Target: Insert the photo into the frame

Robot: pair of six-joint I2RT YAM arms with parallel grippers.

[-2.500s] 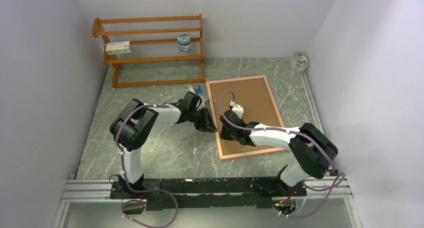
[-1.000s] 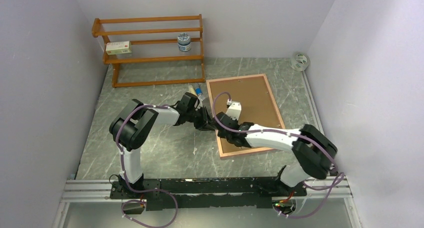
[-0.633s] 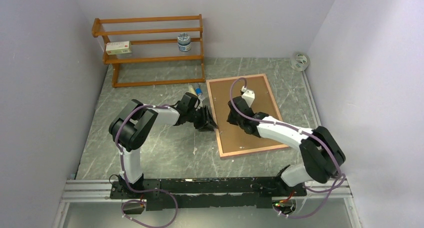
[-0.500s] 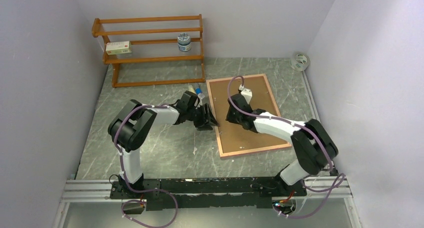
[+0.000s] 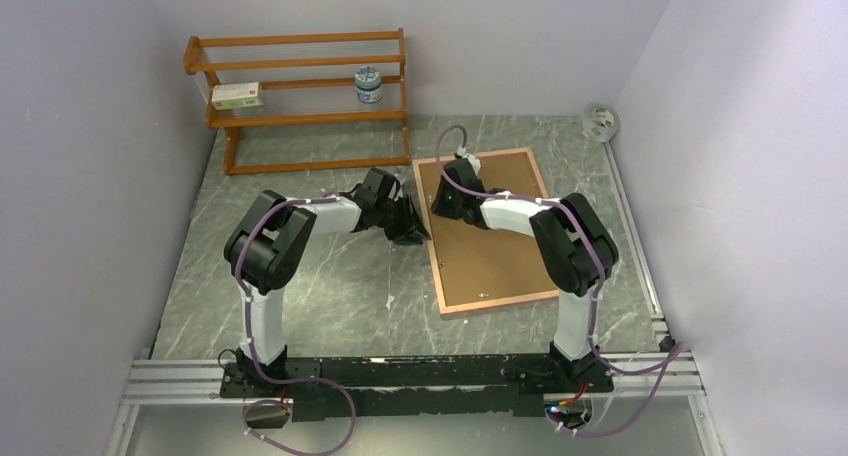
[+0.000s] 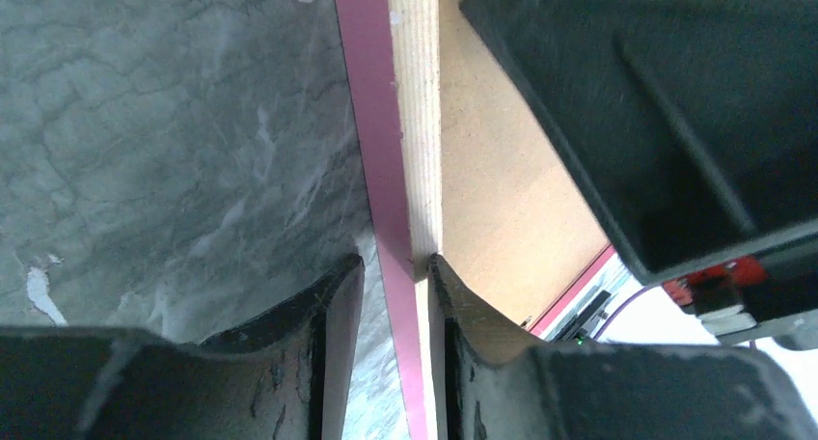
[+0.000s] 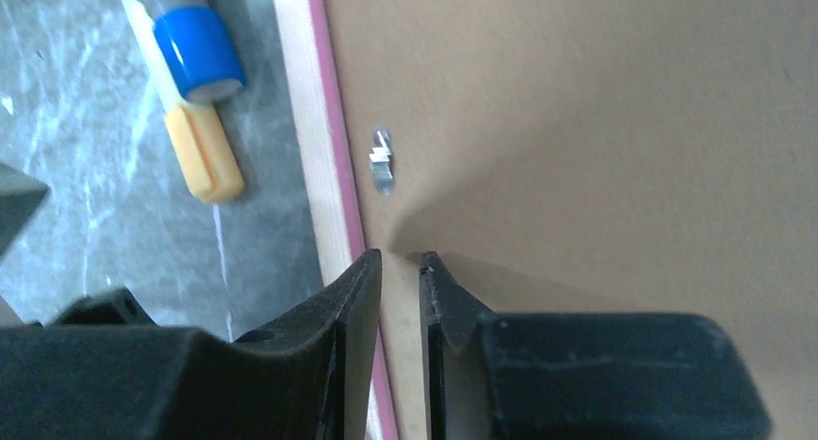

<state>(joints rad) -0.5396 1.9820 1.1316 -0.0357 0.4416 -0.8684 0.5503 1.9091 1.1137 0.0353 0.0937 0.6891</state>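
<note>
The frame (image 5: 497,298) lies back-up, right of centre, with the left gripper (image 6: 395,266) pinching its left edge. The right gripper (image 5: 447,191) has swung from lower middle to the upper-left corner, jaws all but together on nothing; probably clip-work. Only its wrist view shows the metal clip (image 7: 383,160). The photo is nowhere visible.

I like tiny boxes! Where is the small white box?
In the top view, the small white cardboard box lies on the orange wooden shelf rack near its left end, left of the small round jar.
</note>
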